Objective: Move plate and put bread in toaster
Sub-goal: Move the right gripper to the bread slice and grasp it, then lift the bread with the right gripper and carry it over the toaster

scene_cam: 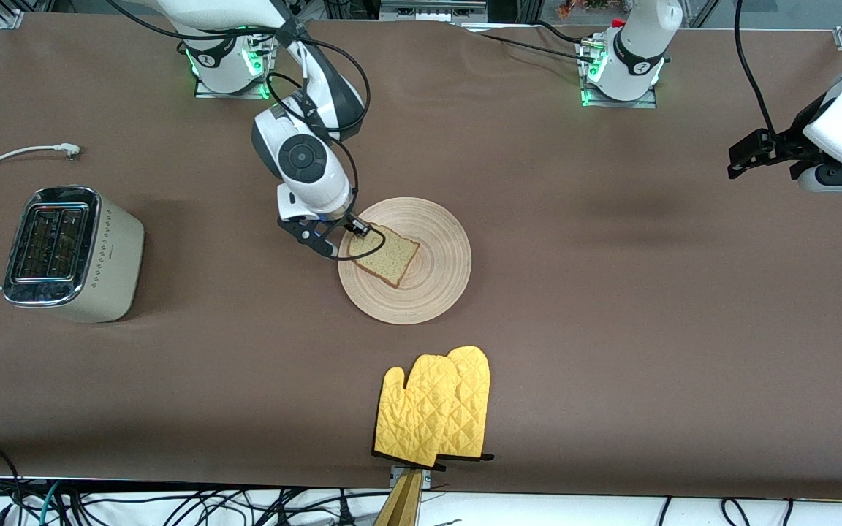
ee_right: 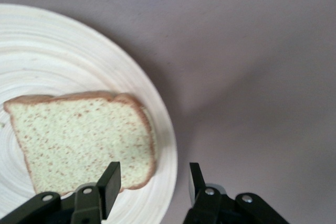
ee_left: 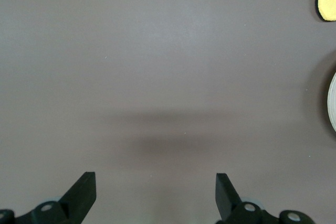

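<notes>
Wooden plate (scene_cam: 428, 292) and bread (scene_cam: 388, 256) are straddled at their edge by the right gripper (scene_cam: 351, 245), fingers apart, so both could be pinched; the left gripper (ee_left: 156, 192) is kept wide, waiting

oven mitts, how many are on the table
2, both yellow oven mitts lying overlapped, one partly on the other, at the table's edge nearest the front camera, nearer to it than the plate.
</notes>
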